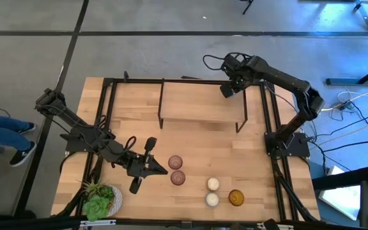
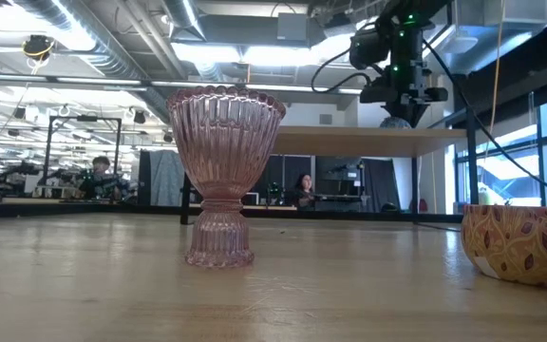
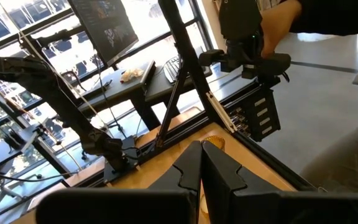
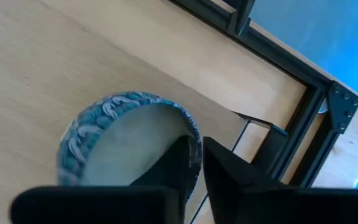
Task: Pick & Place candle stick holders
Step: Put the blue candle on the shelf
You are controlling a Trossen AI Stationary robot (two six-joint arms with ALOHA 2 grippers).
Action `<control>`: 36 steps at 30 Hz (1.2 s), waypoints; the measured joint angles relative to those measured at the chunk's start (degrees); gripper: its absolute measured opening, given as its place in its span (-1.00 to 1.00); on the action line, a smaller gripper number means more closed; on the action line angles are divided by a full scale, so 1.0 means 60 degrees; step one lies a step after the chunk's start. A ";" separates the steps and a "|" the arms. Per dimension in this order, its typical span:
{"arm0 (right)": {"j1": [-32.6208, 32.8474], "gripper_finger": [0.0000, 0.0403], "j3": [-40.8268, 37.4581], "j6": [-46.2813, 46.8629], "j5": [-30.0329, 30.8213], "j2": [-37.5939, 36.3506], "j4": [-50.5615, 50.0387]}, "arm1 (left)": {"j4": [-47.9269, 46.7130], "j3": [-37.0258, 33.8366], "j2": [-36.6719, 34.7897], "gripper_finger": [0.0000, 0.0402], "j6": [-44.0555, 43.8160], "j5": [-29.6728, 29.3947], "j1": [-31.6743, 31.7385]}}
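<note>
You can't see the blue-patterned cup (image 4: 129, 140) whole: the right gripper's (image 4: 194, 163) fingers cover its near rim and its lower part.

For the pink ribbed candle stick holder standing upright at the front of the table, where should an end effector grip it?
Probably the wide rim of the pink candle stick holder, from straight above, one finger inside the open cup. It stands upright, and its neighbour sits close, making a side approach tight.
</note>
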 joint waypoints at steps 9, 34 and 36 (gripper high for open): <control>0.0004 -0.40 0.0000 -0.0153 0.0048 -0.0002 0.0009 | 0.0002 0.0000 0.0000 -0.98 0.0007 0.0000 0.0000; 0.0162 -0.34 0.0011 -0.0324 0.0016 -0.1131 0.0224 | -0.0001 0.0000 0.0000 -0.98 0.0026 0.0000 0.0000; 0.0238 -0.34 0.0011 -0.0333 0.0012 -0.1131 0.0264 | 0.0000 0.0000 0.0000 -0.98 0.0026 0.0000 0.0000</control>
